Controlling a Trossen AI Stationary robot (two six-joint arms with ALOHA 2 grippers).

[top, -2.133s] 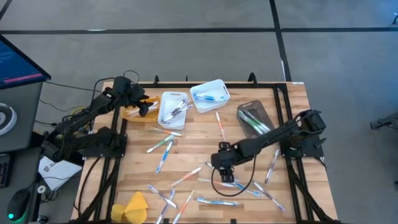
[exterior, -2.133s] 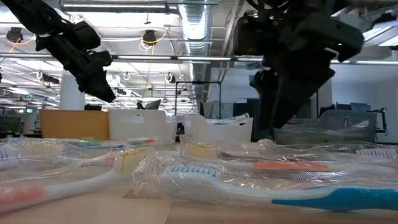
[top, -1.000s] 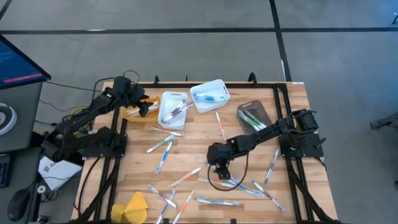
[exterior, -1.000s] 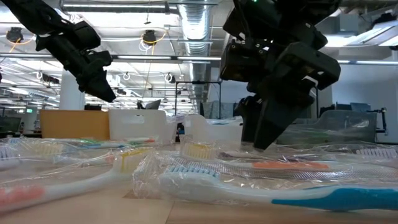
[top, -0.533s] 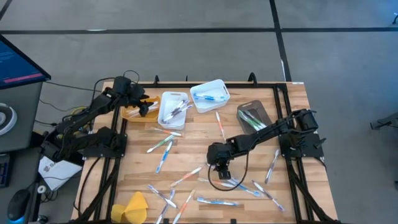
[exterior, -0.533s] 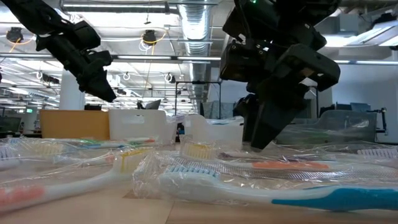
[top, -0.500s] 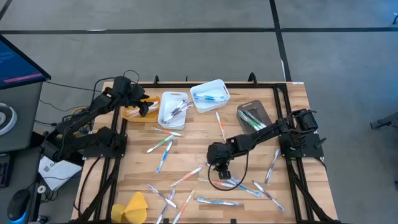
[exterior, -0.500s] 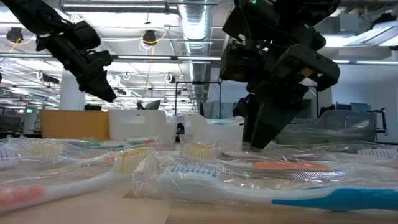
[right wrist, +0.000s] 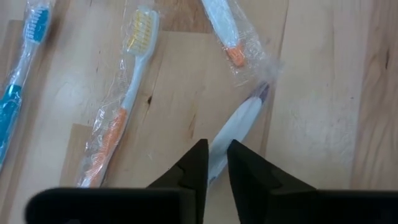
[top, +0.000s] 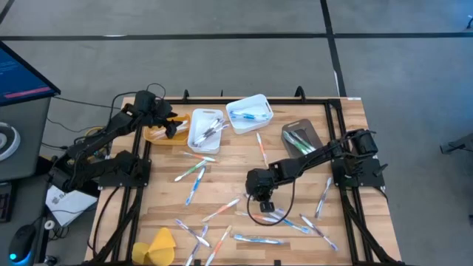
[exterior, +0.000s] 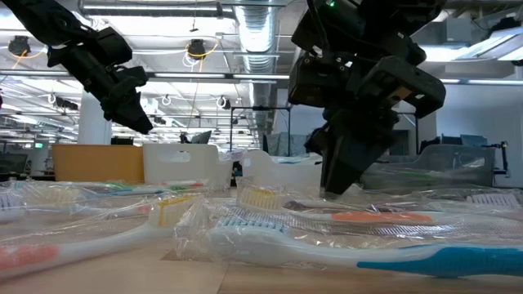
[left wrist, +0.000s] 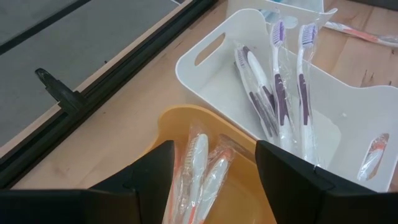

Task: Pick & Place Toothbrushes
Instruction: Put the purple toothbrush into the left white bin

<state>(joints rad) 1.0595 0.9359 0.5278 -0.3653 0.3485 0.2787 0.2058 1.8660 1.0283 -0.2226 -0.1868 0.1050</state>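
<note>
From my remote station, the left wrist view shows me the bin contents: two wrapped orange-handled toothbrushes [left wrist: 202, 171] in the orange plastic bin [left wrist: 171, 121], and purple-trimmed wrapped toothbrushes [left wrist: 273, 81] in the white rectangular plastic bin [left wrist: 348, 99] touching it. The left gripper [top: 171, 127] hangs over the orange bin at the far left corner of the slatted wooden table [top: 236, 166], jaws parted wide and empty. Loose clear-wrapped toothbrushes [top: 194, 176], with white, blue, green or orange handles, lie scattered across the table's middle and near edge. The right arm reaches in from the right edge, its right gripper [top: 264, 205] pointing down near the table's centre; only its wrist view shows the jaws nearly together, pinching the white-handled wrapped toothbrush with a purple end [right wrist: 239, 124] on the boards.
</note>
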